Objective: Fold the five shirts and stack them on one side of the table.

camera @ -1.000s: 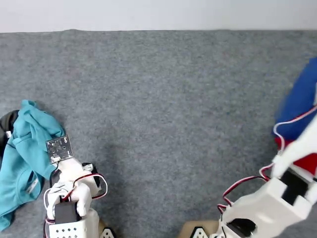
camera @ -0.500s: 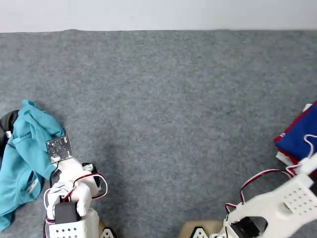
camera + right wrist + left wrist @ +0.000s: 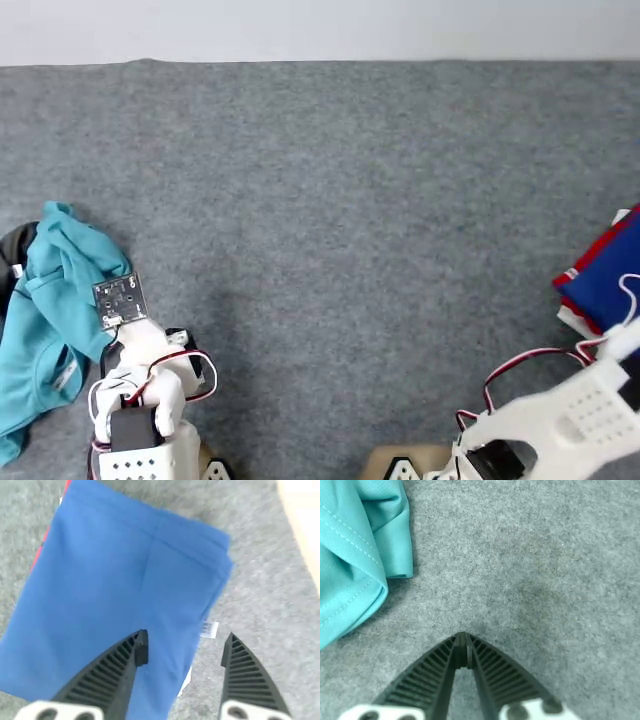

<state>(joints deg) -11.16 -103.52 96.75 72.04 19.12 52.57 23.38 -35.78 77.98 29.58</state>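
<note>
A crumpled teal shirt [image 3: 50,320] lies at the table's left edge, also seen as teal shirt [image 3: 355,550] in the left wrist view. My left gripper [image 3: 465,647] is shut with nothing in it, over bare grey felt beside the teal cloth. At the right edge sits a stack of folded shirts, a blue shirt [image 3: 610,275] on top with a red one [image 3: 585,262] showing beneath. My right gripper [image 3: 185,650] hangs open just above the folded blue shirt [image 3: 120,595], holding nothing. A white label [image 3: 209,628] pokes out from the stack's edge.
The grey felt table [image 3: 340,220] stretches wide between the two shirt piles. A dark object [image 3: 12,250] peeks out behind the teal shirt. The left arm's base [image 3: 140,420] and the right arm's body [image 3: 560,420] stand at the front edge. A pale wall borders the back.
The right arm has let the blue shirt down onto the stack and drawn back toward the front edge. The left arm has kept still.
</note>
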